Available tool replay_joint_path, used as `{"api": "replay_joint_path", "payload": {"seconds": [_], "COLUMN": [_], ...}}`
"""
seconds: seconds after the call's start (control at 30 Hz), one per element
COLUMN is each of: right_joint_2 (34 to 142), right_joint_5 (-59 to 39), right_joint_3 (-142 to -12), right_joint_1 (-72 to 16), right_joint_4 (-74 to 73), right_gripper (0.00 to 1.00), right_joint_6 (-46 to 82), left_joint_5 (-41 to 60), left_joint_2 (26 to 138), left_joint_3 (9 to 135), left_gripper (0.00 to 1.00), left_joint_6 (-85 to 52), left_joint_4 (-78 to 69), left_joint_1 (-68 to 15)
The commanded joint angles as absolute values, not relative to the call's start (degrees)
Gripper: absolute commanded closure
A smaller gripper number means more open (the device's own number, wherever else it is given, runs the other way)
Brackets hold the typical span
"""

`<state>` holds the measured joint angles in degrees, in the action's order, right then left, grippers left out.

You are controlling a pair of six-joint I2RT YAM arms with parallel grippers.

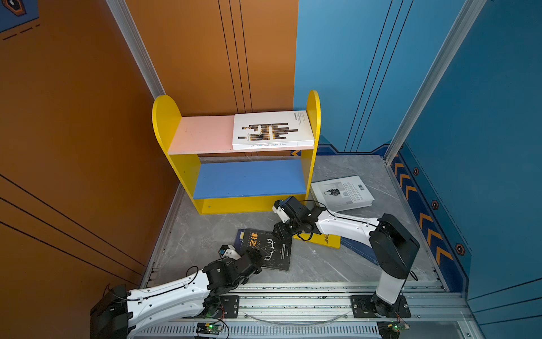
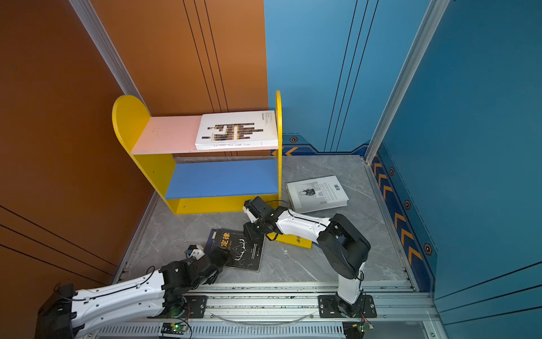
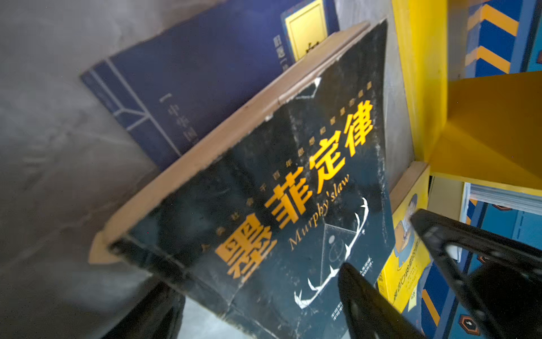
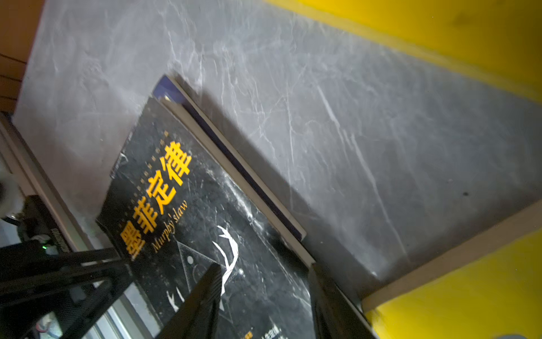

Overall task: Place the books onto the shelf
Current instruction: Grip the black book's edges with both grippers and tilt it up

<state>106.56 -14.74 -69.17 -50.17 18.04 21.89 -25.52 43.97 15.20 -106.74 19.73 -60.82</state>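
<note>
Black book (image 1: 268,249) lies, perhaps tilted, on dark blue book.

I sit boxed in: an orange wall (image 1: 73,117) on my left and partly ahead, a blue wall (image 1: 484,102) ahead and right. Silver metal posts (image 1: 137,50) mark the corners. The grey marbled surface (image 1: 346,164) is evenly lit, with an orange-chevron strip (image 1: 425,218) along its right edge.

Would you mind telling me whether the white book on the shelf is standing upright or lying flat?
Lying flat: the white book shows its whole cover, face up on the pink top board.
</note>
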Motion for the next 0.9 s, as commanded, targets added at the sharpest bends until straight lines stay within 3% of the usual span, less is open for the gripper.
{"api": "replay_joint_path", "payload": {"seconds": [0.0,0.43,0.73,0.87], "right_joint_2": [109.47,112.05,112.12,112.49], "right_joint_5": [-14.12,-20.25,-22.47,-22.94], "right_joint_3": [-70.45,-74.15,-75.79,-75.58], "right_joint_1": [-50.36,-50.61,-50.51,-50.61], "right_joint_4": [21.48,22.24,21.81,21.54], "right_gripper": [0.53,0.57,0.58,0.58], "right_joint_6": [19.55,18.19,18.23,17.97], "left_joint_5": [-30.14,-34.59,-31.61,-30.73], "left_joint_2": [41.80,34.59,38.52,42.04], "left_joint_3": [11.88,10.37,11.68,11.69], "left_gripper": [0.20,0.28,0.44,0.46], "left_joint_6": [-101.55,-85.00,-88.77,-88.79], "left_joint_4": [10.38,-3.28,-1.56,-5.33], "left_joint_1": [-61.13,-60.93,-59.22,-58.79]}}
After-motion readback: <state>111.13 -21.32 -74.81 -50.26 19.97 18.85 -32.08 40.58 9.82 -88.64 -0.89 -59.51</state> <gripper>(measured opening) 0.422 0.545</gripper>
